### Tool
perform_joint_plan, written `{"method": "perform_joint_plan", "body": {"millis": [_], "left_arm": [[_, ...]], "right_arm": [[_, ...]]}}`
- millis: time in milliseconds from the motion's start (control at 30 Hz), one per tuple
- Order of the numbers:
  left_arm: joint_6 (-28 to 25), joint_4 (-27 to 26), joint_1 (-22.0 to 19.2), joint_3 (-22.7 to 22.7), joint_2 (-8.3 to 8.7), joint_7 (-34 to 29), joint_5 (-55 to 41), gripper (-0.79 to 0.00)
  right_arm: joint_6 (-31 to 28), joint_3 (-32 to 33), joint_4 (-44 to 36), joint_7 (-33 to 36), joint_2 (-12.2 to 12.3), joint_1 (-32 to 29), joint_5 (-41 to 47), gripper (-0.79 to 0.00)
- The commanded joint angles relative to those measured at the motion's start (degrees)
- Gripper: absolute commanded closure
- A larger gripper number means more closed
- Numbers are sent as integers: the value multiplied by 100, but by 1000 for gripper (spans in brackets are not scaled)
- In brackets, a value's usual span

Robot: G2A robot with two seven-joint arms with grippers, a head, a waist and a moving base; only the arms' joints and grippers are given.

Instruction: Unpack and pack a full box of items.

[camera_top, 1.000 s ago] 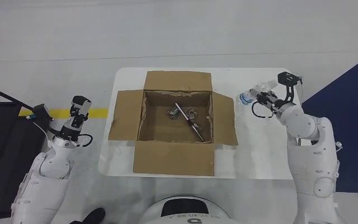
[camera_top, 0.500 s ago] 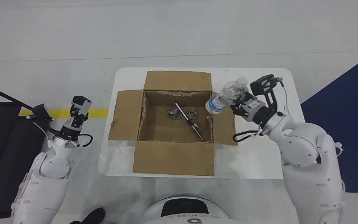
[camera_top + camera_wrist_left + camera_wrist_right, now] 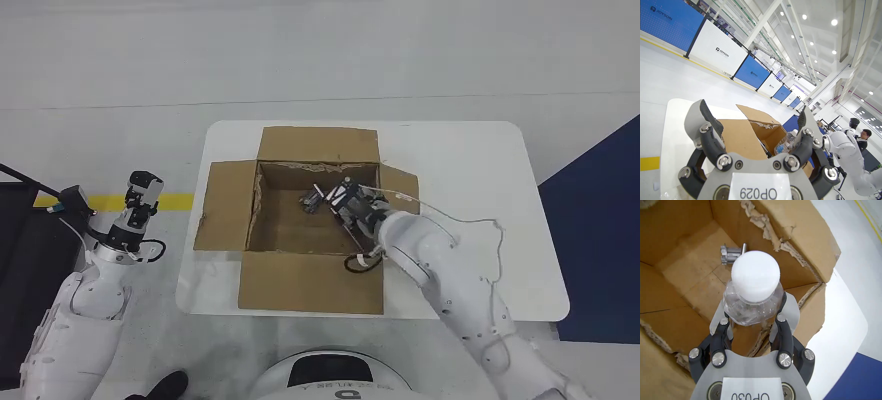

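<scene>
White table (image 3: 460,165), yellow floor stripe (image 3: 180,201), navy floor area (image 3: 600,230)

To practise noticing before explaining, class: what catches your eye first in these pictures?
The open cardboard box in the middle of the white table stands out first. Inside it, the right gripper holds a clear bottle with a white cap, near a metal part on the box floor. The left gripper hangs open beside the table.
</scene>
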Motion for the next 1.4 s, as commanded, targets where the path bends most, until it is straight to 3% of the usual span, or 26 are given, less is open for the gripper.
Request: {"method": "perform_joint_plan", "body": {"millis": [0,300,433,533,767,967,1100,1233,1367], "left_arm": [[0,0,0,0,0,0,0,-785],[0,0,0,0,0,0,0,-785],[0,0,0,0,0,0,0,-785],[36,10,-3,-11,-1,7,12,-785],[1460,894,-176,-122,-51,799,2032,-785],[2215,1575,-545,447,-84,146,3547,-785],[2013,1469,-725,804,-71,-241,4540,-785],[1605,1133,-823,974,-64,-556,4790,-785],[1109,613,-666,831,-60,26,4427,-785]], "right_arm": [[145,-186,97,9,-44,83,-77,-785],[336,-193,88,147,-153,319,532,-785],[437,210,-156,-11,-158,345,1259,-785],[383,1031,-430,-328,-94,184,2163,-785],[-67,3301,-251,-646,108,-328,4058,-785],[-140,3858,206,-632,191,-319,4408,-785],[-109,3892,367,-621,223,-323,4425,-785],[217,3779,579,-508,241,-179,4298,-785],[457,3694,924,-472,256,-18,4245,-785]]}}
